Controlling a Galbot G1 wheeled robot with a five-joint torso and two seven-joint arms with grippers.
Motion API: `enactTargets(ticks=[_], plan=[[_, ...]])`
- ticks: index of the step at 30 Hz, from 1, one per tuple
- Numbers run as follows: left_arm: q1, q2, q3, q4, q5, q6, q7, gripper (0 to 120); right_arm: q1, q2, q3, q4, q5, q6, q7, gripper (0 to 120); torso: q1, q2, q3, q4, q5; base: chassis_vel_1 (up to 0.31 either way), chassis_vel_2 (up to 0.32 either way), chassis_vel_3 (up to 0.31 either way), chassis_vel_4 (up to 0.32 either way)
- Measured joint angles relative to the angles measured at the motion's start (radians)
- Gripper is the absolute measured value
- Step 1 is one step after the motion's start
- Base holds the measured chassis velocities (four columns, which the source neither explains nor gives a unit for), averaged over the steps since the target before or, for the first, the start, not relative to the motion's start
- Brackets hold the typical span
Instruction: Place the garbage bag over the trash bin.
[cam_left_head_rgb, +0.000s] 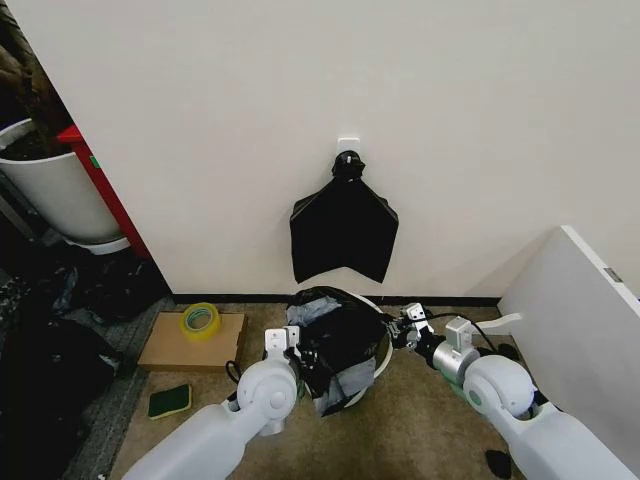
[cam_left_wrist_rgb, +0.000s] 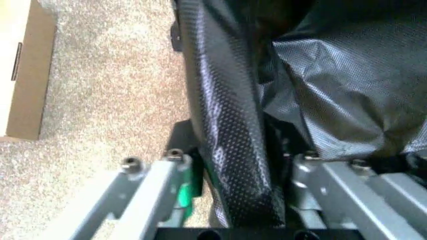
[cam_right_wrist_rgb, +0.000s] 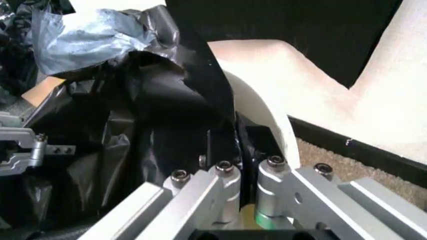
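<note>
Both arms reach in from the lower corners of the head view. The left claw (cam_left_head_rgb: 291, 341) is closing on the garbage bag (cam_left_head_rgb: 335, 340), and the right claw (cam_left_head_rgb: 402, 328) pinches its film at the trash bin (cam_left_head_rgb: 382, 352) rim. The upright bin stands lower centre, draped in crinkled glossy black.
</note>
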Motion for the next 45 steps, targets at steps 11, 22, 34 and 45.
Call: enactTargets(ticks=[11,22,34,45], plan=[[0.001,0.028,-0.011,0.002,-0.014,-0.026,-0.004,0,0.005,0.003,-0.003,-0.008,0.004,0.003,0.000,0,0.000,0.000,0.000,-0.0002,-0.0002,0.000,0.000,0.000,0.000],[0.047,0.049,-0.121,-0.041,0.015,-0.124,0.021,0,-0.021,0.007,0.007,0.047,0.024,-0.005,0.017,0,0.000,0.000,0.000,0.0001,0.0000,0.000,0.000,0.000,0.000],[0.206,0.100,-0.298,-0.153,0.040,-0.184,0.060,0,-0.039,-0.003,0.034,0.084,0.080,-0.043,0.058,0,0.000,0.000,0.000,0.0004,-0.0002,0.000,0.000,0.000,0.000],[0.297,0.116,-0.352,-0.224,0.054,-0.207,0.081,0,-0.117,0.007,0.048,0.086,0.019,0.000,0.015,0,0.000,0.000,0.000,0.0000,0.0002,0.000,0.000,0.000,0.000]])
